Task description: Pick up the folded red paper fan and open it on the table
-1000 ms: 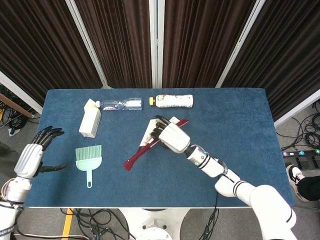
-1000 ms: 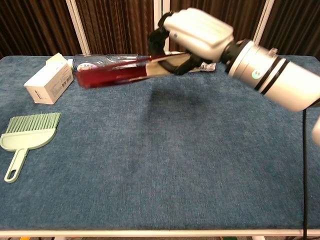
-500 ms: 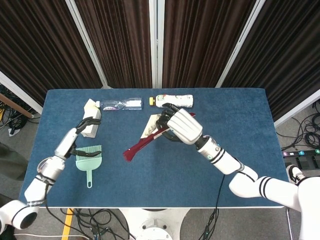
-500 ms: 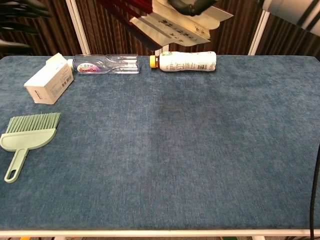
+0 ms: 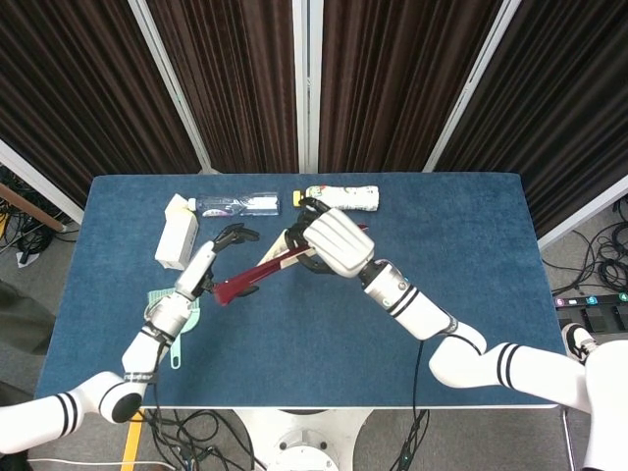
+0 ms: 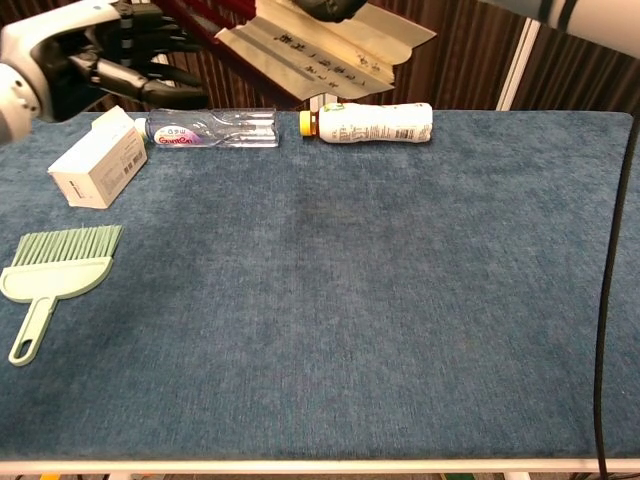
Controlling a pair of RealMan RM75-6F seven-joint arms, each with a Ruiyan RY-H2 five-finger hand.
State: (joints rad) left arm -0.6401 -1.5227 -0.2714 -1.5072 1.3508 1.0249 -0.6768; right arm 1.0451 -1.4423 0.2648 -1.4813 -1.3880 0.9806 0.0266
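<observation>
The red paper fan (image 5: 257, 276) is lifted off the table, its ribs still together and slanting down to the left. A cream paper flap (image 6: 320, 57) hangs from it in the chest view. My right hand (image 5: 331, 241) grips the fan at its upper right end; in the chest view that hand (image 6: 330, 6) is cut off by the top edge. My left hand (image 5: 220, 252) is raised beside the fan's lower free end with its fingers (image 6: 150, 62) spread and nothing in them. I cannot tell whether it touches the fan.
Along the table's far edge lie a clear bottle (image 6: 212, 128) and a white bottle with a yellow cap (image 6: 370, 122). A white carton (image 6: 98, 158) lies at the left. A green brush (image 6: 52, 272) sits near the front left, under my left forearm in the head view.
My left arm has swung in from the table's left side up to the fan's free end. My right hand has lifted the fan higher.
</observation>
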